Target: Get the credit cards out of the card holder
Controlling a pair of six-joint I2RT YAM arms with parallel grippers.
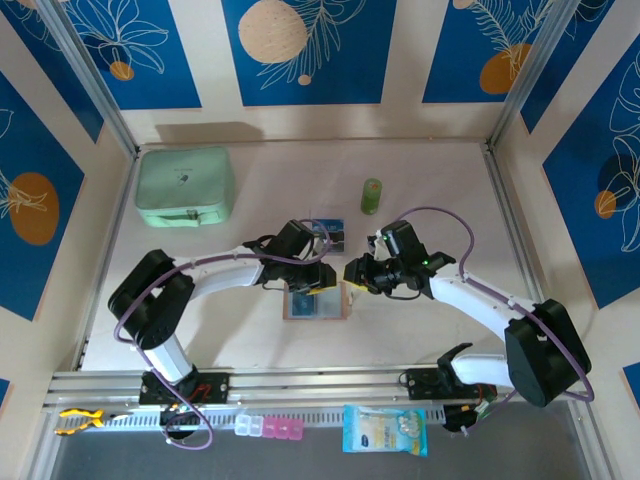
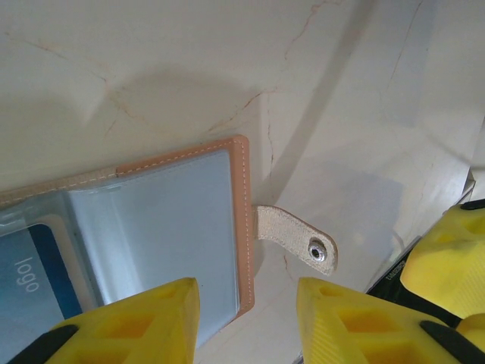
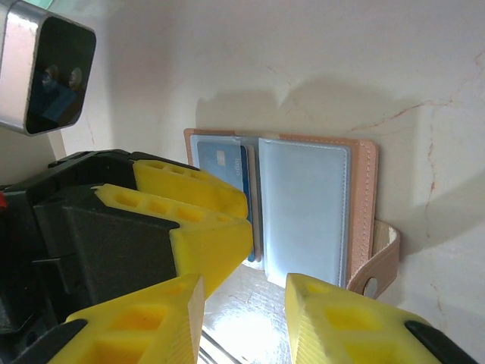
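So, the holder (image 1: 316, 303) lies open on the bench (image 1: 240, 330). Left claw (image 2: 248, 303) and right claw (image 3: 245, 303) hang over it, both parted, empty. The card (image 3: 220, 163) looks thin, stiff, slick; I'd pinch its edge and pin the floppy holder.

Pale cream tabletop (image 1: 440, 190), faintly veined like marble. Closed in at nine, twelve and three o'clock by cream walls (image 1: 205, 120) carrying deep-blue panels (image 1: 340, 60) with white leaf outlines and orange-peach discs. Slanted aluminium posts (image 1: 85, 75) at eleven and one o'clock; slotted metal rail (image 1: 320, 385) along six. Soft even light, faint shadows.
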